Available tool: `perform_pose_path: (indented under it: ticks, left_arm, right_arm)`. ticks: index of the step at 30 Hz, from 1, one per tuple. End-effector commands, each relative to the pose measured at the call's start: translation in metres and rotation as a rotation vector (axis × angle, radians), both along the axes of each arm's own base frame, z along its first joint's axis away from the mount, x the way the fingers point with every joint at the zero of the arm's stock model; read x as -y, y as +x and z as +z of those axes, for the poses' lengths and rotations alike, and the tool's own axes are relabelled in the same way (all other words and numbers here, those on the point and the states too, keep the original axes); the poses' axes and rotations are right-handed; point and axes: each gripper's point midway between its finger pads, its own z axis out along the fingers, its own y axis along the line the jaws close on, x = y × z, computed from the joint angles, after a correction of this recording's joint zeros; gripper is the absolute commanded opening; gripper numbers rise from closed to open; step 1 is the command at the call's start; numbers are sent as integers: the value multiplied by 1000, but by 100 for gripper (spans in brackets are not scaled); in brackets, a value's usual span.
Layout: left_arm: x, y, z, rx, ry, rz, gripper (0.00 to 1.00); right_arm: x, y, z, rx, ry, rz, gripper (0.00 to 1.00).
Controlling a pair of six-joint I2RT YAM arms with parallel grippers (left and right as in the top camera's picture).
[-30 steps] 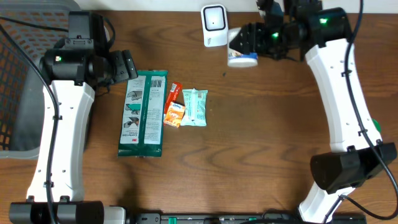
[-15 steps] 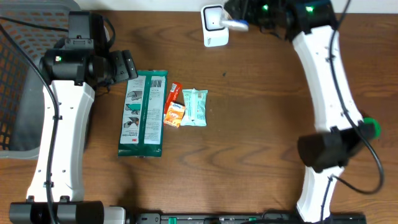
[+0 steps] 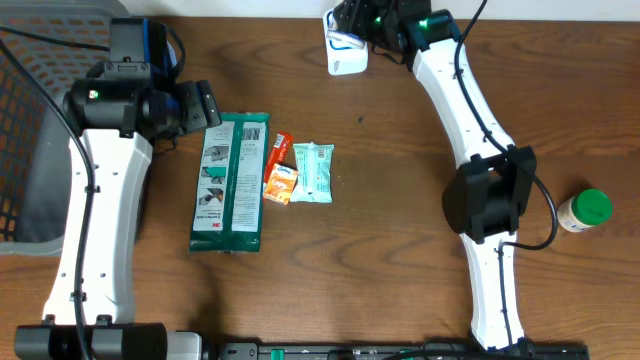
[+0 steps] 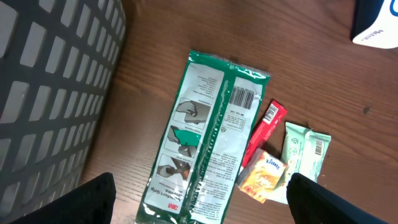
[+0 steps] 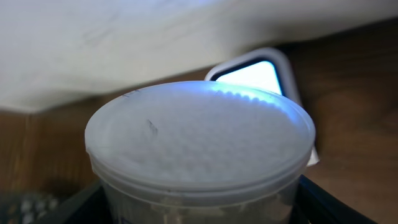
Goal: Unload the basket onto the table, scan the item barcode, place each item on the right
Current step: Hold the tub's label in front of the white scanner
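Observation:
The item is a clear tub with a white lid, and my right gripper is shut on its sides. The lid fills the right wrist view. Just behind it stands the white scanner, its window lit. From overhead, the tub hangs right in front of the scanner at the table's far edge, with the right gripper behind it. No barcode on the tub shows. My left gripper is open and empty, hovering above a green packet.
Beside the green packet lie a red packet, an orange tissue pack and a mint pouch. A grey basket stands at the left edge. A green-capped bottle lies at the right.
My right arm has swung left with the tub, from beside the scanner to right in front of its window. The green-capped bottle has come into view. The left arm has not moved.

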Motion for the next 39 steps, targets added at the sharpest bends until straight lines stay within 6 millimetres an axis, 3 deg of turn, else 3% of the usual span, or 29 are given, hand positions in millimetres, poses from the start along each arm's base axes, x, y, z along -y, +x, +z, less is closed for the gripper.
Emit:
perform_pose_path:
  ticks: [1,11,39]
  left_arm:
    - [0,0,-4,-11,-3,-5,88]
    - [0,0,-4,-11,-3,-5,88]
    - [0,0,-4,-11,-3,-5,88]
  right_arm:
    - [0,7,8,37,-21,-87,29]
    - [-18,18,-33,38,-46,-90,29]
    - [0,21,-48,14,-74,-147,28]
